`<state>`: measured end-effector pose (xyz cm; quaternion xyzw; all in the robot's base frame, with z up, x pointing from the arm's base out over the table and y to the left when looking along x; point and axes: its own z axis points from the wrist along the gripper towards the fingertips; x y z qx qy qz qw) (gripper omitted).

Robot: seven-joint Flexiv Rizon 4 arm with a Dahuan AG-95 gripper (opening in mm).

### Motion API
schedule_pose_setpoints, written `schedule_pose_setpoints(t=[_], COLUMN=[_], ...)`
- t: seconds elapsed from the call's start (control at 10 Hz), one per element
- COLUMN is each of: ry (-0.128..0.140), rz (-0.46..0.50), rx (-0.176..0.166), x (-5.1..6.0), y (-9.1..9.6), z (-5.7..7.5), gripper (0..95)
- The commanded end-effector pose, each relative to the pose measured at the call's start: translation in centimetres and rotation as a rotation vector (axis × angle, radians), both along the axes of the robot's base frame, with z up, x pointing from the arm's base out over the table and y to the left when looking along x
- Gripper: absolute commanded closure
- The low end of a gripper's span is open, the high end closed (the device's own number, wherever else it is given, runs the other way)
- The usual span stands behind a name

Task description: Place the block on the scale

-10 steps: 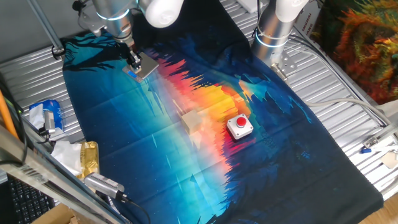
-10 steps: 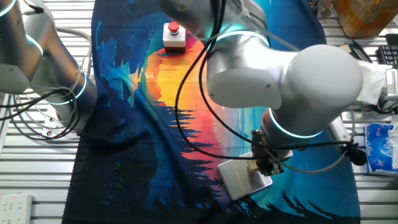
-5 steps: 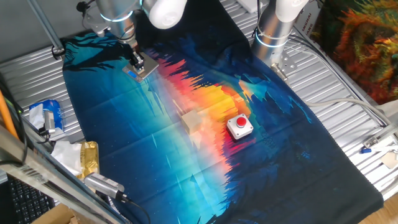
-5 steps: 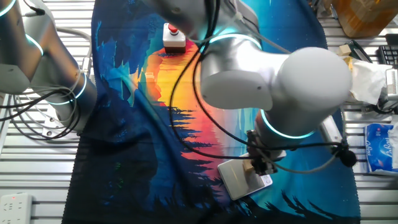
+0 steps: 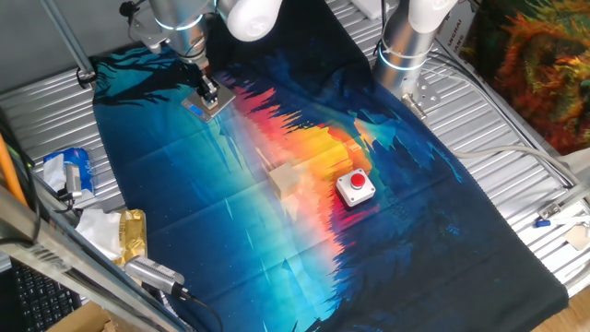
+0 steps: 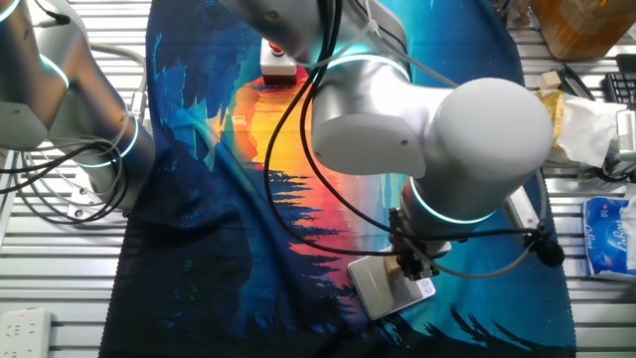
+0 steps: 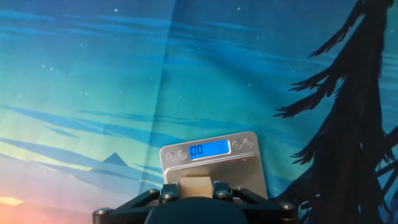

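My gripper (image 7: 194, 193) is shut on the block (image 7: 194, 184), a tiny tan wooden cube held between the two fingers. It hangs over the near part of the scale (image 7: 214, 163), a flat square with a grey metal plate and a blue display reading 00. In the one fixed view the gripper (image 5: 206, 91) is over the scale (image 5: 210, 105) at the cloth's far left. In the other fixed view the block (image 6: 404, 267) shows at the fingertips above the scale (image 6: 378, 286). Whether the block touches the plate I cannot tell.
A larger pale wooden block (image 5: 284, 178) and a white box with a red button (image 5: 355, 186) sit mid-cloth. A second arm's base (image 5: 406, 46) stands at the far edge. Packets and clutter (image 5: 101, 231) lie left of the cloth.
My gripper with the block has shifted slightly across the scale and sits a little lower. Nothing else moved.
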<state>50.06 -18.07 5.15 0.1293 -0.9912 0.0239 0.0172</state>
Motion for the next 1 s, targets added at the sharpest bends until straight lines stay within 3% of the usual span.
schedule_pose_setpoints(t=[0.1,0.2,0.5,0.6,0.9,1.0], ry=[0.0,0.0,0.004,0.018,0.021,0.021], rz=[0.014,0.02,0.029,0.049,0.118,0.133], rx=[0.013,0.021,0.04,0.037,0.029,0.027], x=[0.0,0.0,-0.1,-0.1,-0.1,-0.1], y=[0.1,0.1,0.1,0.2,0.2,0.2], z=[0.0,0.0,0.4,1.0,1.5,1.6], gripper=[38.0,19.0,19.0,19.0,19.0,95.0])
